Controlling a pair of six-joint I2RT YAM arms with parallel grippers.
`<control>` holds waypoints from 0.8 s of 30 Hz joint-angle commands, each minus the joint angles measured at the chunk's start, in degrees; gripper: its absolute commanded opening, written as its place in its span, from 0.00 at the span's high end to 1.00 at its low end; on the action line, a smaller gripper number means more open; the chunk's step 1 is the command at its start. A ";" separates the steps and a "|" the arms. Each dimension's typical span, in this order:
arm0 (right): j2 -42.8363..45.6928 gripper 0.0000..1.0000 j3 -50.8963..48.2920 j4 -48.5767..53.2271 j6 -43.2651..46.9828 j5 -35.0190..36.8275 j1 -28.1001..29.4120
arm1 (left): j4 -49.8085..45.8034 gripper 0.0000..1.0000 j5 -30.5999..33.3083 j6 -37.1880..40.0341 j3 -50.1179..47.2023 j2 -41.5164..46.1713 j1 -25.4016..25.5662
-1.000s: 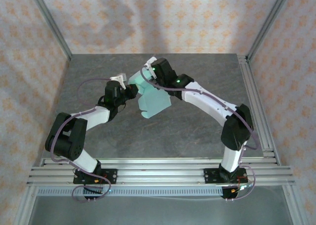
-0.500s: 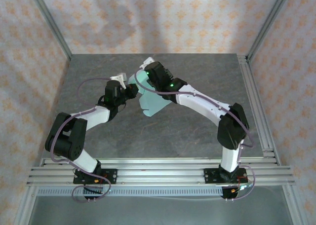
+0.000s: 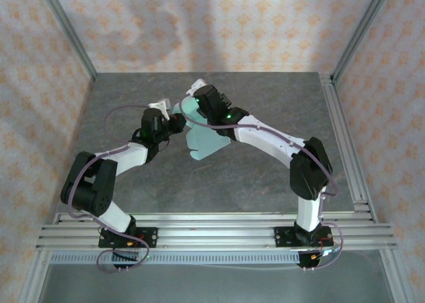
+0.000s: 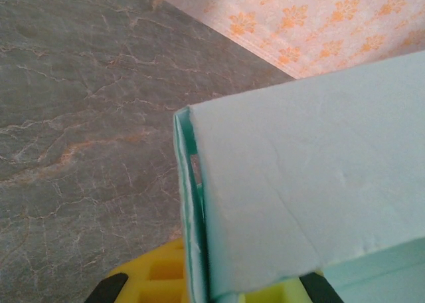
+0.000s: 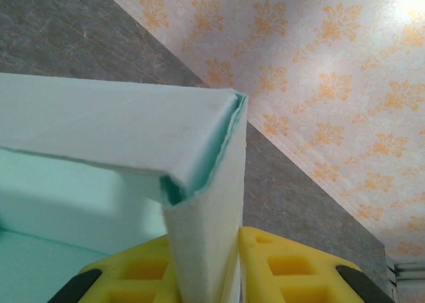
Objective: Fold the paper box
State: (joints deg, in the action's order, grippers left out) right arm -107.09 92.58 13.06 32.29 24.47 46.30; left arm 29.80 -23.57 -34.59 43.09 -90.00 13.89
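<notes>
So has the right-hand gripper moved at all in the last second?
Yes. The right gripper has shifted left, away from the metal rail along the table's right edge, but the paper box has stayed about where it was.

**Top external:** sitting high above and behind the arm bases and looking down toward the far wall (image 3: pixel 219 24). It is standing well back, taking in the whole table (image 3: pixel 219 183), both arms and the paper box (image 3: pixel 202 143) at mid-table.

**Left wrist:** riding on the left arm and looking out past the left gripper's yellow fingers (image 4: pixel 159 276). It is sitting very close to the box, with the table showing on the left.

**Right wrist:** riding on the right arm and looking out past the right gripper's yellow fingers (image 5: pixel 292 263), equally close to a folded corner.

**Shared:** all three are catching the box, the grey table and the patterned wall.
</notes>
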 commanded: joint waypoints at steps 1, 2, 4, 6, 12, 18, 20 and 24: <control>-0.52 0.76 0.29 -1.63 2.99 4.08 0.25 | 3.20 1.00 -2.97 0.58 1.51 1.76 1.18; -1.23 0.76 0.37 -2.54 3.86 5.74 0.49 | 3.26 1.00 -3.05 0.49 1.60 1.67 1.16; -2.24 0.77 0.65 -4.61 5.15 8.89 0.93 | 3.42 1.00 -3.06 0.40 1.62 1.58 1.19; -3.16 0.80 0.90 -6.49 6.81 11.73 1.28 | 3.31 1.00 -2.93 0.40 1.69 1.75 1.25; -5.15 1.00 -0.40 -16.45 14.26 21.03 2.36 | 2.17 1.00 -2.62 0.39 2.20 1.89 1.23; -7.13 1.00 -3.07 -28.81 20.88 27.90 2.74 | 2.06 1.00 -2.79 -0.13 2.61 1.23 1.24; -8.61 1.00 -3.52 -34.22 24.56 30.32 2.74 | 2.15 1.00 -2.89 -0.23 2.76 1.14 1.26; -11.20 1.00 -3.87 -43.64 31.09 33.14 2.74 | 1.84 1.00 -2.88 -0.08 2.95 1.05 1.23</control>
State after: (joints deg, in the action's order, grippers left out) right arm -115.79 89.69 -20.69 55.33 50.85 50.13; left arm 30.46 -23.57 -36.14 44.34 -90.00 14.52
